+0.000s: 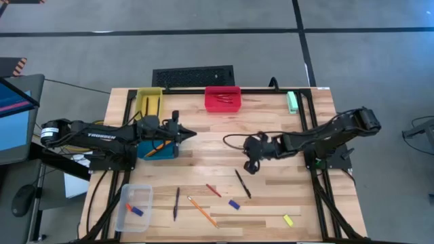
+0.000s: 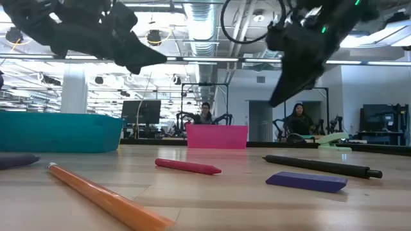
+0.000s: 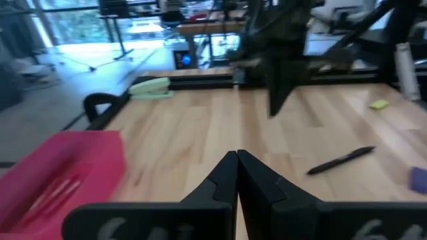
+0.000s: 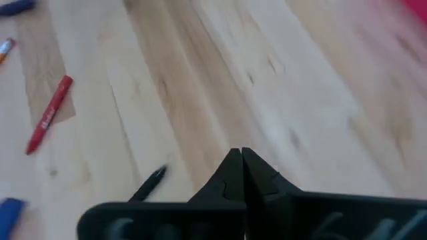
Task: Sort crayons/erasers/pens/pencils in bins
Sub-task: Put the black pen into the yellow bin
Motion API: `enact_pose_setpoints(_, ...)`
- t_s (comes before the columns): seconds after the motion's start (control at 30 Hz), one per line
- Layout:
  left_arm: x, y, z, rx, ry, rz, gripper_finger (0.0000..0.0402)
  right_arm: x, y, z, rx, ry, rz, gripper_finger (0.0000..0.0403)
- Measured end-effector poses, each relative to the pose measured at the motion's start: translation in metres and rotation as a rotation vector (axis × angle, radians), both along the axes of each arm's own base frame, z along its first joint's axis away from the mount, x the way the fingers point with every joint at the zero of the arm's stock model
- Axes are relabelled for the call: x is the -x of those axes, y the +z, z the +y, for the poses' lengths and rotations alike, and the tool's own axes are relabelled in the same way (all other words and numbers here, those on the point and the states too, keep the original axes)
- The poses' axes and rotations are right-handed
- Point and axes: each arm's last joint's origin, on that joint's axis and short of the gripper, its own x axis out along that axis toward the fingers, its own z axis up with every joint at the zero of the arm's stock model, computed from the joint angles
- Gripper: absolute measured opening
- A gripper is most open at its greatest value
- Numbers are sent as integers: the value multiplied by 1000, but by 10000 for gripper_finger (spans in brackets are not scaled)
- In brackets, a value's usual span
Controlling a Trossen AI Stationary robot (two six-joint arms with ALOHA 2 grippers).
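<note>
My left gripper [image 1: 193,133] is shut and holds nothing; it hovers level just right of the teal bin [image 1: 157,149], which holds an orange pencil. My right gripper [image 1: 249,168] is shut too, slanting down above the bare table's middle, a little beyond a black pen [image 1: 243,184]. Flat on the wood near the front lie a red crayon [image 1: 213,190], an orange pencil [image 1: 202,211], a dark pen [image 1: 176,203], a blue eraser [image 1: 234,204] and a yellow eraser [image 1: 287,219]. The red bin [image 1: 223,98] holds crayons, and the clear bin [image 1: 133,207] holds erasers. The yellow bin [image 1: 150,102] stands at the far left.
A pale green object [image 1: 292,102] lies at the far right corner. A black grille [image 1: 193,75] sits past the far edge. Dark rails [image 1: 314,129] run along the table's sides. Bare wood lies between the two grippers.
</note>
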Motion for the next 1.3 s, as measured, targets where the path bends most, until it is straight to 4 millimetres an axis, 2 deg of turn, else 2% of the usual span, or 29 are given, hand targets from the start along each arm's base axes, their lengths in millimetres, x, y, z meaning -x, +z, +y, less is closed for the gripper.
enact_pose_setpoints(0.2, 1, -1, 2, -62, 49, 8, 0, 14, 20, 34, -150, -242, 94, 8)
enact_pose_setpoints(0.3, 1, -3, 1, -70, 32, 23, 0, 20, 16, 51, -205, -317, 128, 26)
enact_pose_setpoints(0.4, 1, -4, 1, -68, 24, 36, 0, 16, 7, 66, -235, -362, 149, 58)
enact_pose_setpoints(0.53, 1, -5, 1, -64, 18, 46, 0, 3, -3, 83, -249, -364, 236, 110)
enact_pose_setpoints(0.73, 2, -7, 0, -49, 9, 58, 0, -27, -14, 108, -246, -350, 374, 195)
enact_pose_setpoints(0.87, 2, -9, -1, -26, 2, 80, 0, -42, -24, 124, -279, -366, 424, 230)
enact_pose_setpoints(1.03, 2, -12, -8, -12, -27, 93, 0, -57, -34, 131, -288, -412, 434, 233)
enact_pose_setpoints(1.3, 1, -13, -18, -13, -70, 94, 0, -76, -58, 115, -262, -475, 464, 185)
